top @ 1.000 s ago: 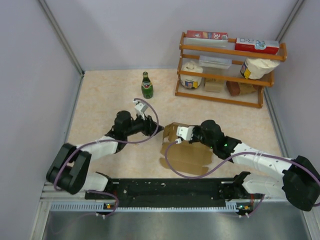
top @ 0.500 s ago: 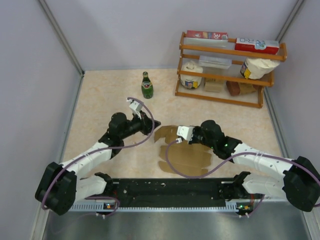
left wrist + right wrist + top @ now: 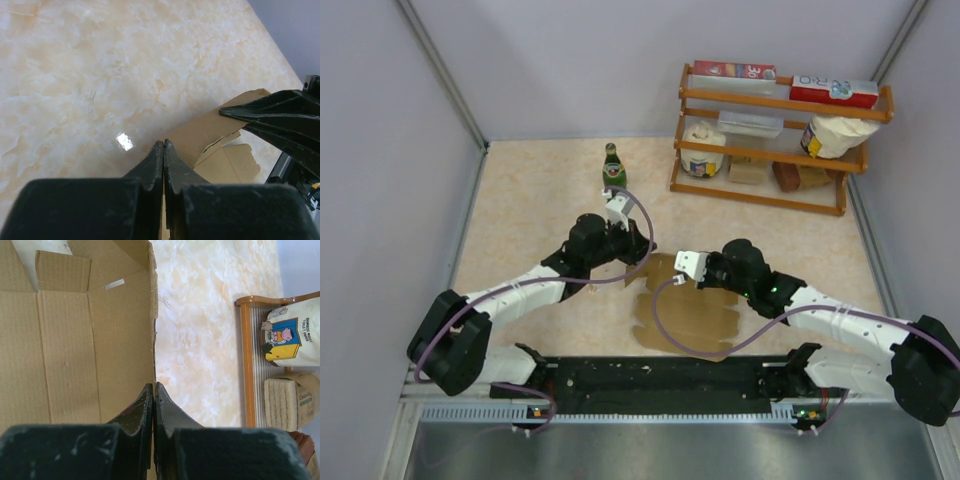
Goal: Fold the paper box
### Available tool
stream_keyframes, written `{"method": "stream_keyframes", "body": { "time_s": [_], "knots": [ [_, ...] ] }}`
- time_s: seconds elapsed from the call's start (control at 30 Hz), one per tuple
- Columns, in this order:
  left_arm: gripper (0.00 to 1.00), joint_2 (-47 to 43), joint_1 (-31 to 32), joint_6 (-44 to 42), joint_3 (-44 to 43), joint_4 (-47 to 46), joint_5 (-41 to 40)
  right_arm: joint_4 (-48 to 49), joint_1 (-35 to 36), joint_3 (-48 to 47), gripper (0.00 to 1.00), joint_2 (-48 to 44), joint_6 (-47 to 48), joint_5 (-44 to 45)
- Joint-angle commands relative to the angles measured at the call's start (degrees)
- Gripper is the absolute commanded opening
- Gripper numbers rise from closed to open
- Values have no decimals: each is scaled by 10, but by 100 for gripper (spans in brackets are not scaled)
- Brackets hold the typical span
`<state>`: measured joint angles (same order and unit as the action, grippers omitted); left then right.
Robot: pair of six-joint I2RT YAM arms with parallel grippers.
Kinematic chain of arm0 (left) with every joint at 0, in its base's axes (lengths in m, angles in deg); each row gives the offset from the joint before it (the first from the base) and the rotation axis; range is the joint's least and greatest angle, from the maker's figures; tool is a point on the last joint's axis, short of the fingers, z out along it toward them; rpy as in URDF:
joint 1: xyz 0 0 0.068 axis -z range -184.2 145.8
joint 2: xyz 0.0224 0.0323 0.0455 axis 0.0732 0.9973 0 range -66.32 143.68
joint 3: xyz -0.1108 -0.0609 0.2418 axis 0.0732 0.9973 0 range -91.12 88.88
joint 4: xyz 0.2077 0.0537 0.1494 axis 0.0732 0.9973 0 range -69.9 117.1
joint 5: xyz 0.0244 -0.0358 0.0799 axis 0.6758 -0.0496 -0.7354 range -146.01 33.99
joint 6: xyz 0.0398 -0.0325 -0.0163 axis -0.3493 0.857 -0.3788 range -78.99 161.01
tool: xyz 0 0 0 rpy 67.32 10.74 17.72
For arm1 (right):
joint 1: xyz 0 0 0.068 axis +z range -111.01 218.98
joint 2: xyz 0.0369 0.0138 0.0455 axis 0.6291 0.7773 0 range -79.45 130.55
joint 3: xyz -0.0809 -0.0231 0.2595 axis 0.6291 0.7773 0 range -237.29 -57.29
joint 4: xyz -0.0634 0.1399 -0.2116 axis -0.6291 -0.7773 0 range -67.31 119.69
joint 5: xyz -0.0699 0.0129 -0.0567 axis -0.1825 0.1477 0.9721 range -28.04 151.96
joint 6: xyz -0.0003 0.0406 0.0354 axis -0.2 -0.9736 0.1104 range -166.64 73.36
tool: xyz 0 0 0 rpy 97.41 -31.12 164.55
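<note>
Under the closed left tool (image 3: 163, 145) and the right tool (image 3: 154, 386), clamped on the paper box (image 3: 75, 350), gleams marbled counter (image 3: 100, 60); a bag (image 3: 292, 337) reads "TOILET PAPER".

1. The left gripper (image 3: 163, 146) fills the bottom edge, its two black tapered fingers pressed together.
2. A partly folded brown corrugated cardboard box stands just right of those tips on a glossy beige marbled tabletop (image 3: 100, 65).
3. The right gripper (image 3: 223, 113), black too, reaches in from the right, its tips at the box's far corner.
</note>
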<state>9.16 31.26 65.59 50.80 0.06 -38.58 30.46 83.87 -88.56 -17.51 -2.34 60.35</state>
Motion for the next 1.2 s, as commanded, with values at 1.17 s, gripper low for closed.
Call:
{"method": "stream_keyframes", "body": {
  "time_s": [1.17],
  "knots": [
    [0, 48, 94, 20, -12, -65, -84, 11, 7, -27, 0, -3, -48, -30]
  ]
}}
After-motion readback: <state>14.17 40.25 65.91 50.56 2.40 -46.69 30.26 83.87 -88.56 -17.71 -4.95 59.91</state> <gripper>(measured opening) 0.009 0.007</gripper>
